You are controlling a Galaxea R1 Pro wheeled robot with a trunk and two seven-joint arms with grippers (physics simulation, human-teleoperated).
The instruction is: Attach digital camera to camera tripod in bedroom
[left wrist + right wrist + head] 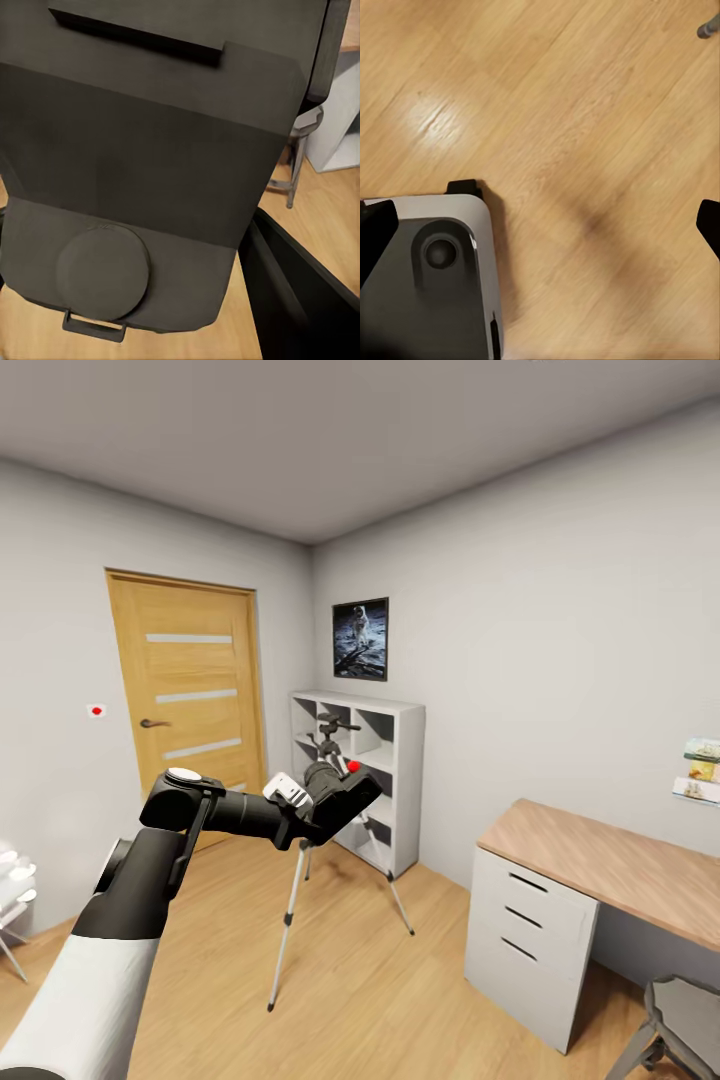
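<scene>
1. Tripods: one camera tripod (300,900), standing on the wood floor (350,980) in front of one white cube shelf (385,780); three silver legs are visible, and its black head with the pan handle rises behind my left arm.
2. One digital camera (340,790), black with a red button, is held at the end of my left gripper (318,800); whether it touches the tripod's head I cannot tell.
3. In the left wrist view the digital camera's dark body (150,172) sits between my fingers, so the left fingers are clamped on it.
4. My right gripper (540,225) hangs over bare floor, fingers wide apart, nothing between them.
5. One oak door (190,690), one worktop (610,865) with three drawers, and one framed picture (360,638).
6. Shelf cubes: empty where I can see into them.
</scene>
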